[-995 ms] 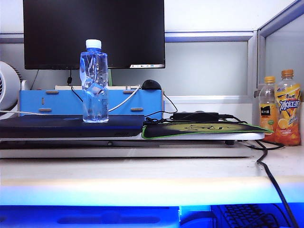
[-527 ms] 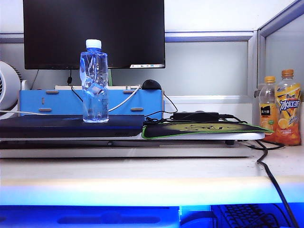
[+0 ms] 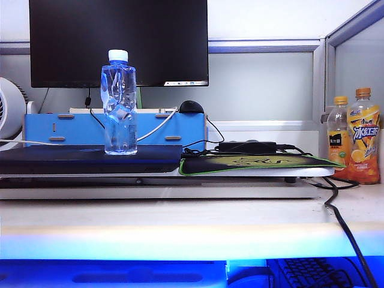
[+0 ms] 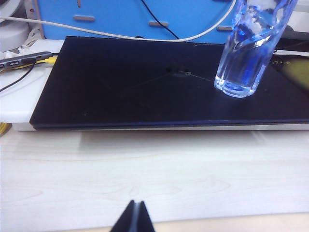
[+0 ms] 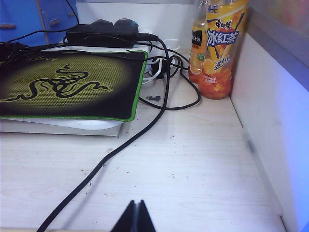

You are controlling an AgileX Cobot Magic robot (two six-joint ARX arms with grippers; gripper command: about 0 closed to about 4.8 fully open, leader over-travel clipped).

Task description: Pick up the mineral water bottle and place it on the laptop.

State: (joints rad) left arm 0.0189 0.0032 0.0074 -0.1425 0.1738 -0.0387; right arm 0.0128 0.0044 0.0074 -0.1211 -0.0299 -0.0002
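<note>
On the closed dark laptop (image 3: 90,160) stands the mineral water bottle (image 3: 119,103), upright, clear with a white cap, toward the lid's right side and in front of a black monitor (image 3: 119,42). Beside the laptop lies a green-edged mouse pad (image 5: 67,84), with two orange-drink bottles (image 5: 218,46) near the partition wall. Both the left gripper (image 4: 135,218) and right gripper (image 5: 135,218) hang low over bare desk, fingertips pressed together, grasping nothing.

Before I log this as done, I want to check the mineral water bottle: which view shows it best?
The exterior view: the whole mineral water bottle stands upright on the laptop. The left wrist view shows only its lower body; the right wrist view misses it.
</note>
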